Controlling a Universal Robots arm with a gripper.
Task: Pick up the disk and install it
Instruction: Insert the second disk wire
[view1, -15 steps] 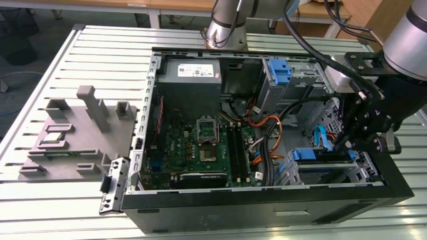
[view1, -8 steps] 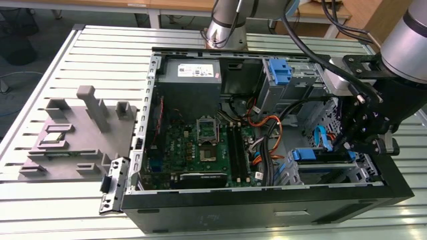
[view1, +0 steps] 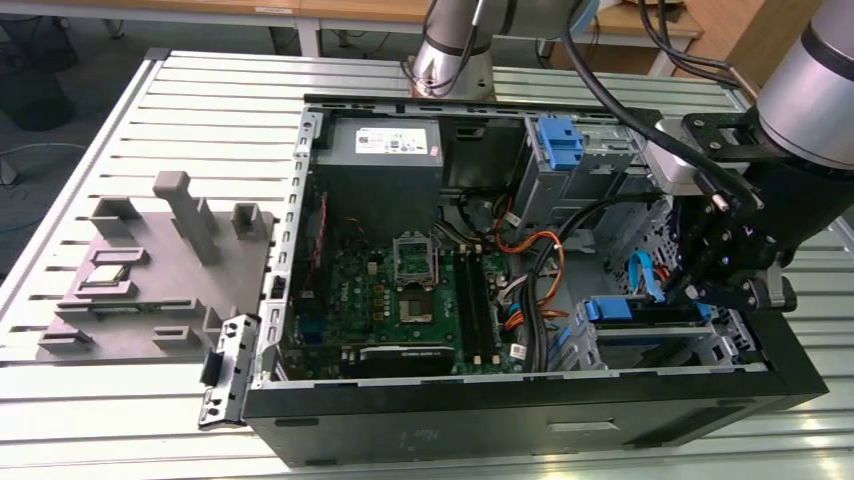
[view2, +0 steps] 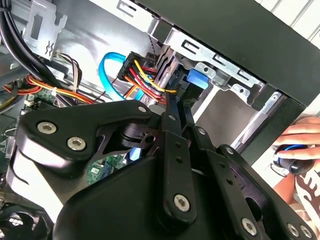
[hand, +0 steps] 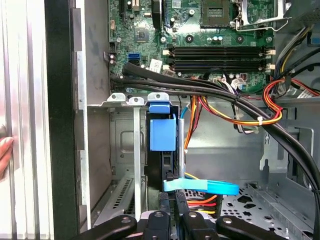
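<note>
In the exterior view the gripper (view1: 697, 290) hangs over the open computer case (view1: 534, 420) at the drive bay, beside the disk (view1: 638, 312). In the first wrist view the disk (hand: 162, 150) stands on edge in the bay, the fingers apparently closed on it. The second wrist view adds a person's hand (view2: 299, 145) outside the case.

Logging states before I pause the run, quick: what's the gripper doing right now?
Gripper: down inside the computer case at the drive bay, fingers on the disk; a firm grip cannot be told.
</note>
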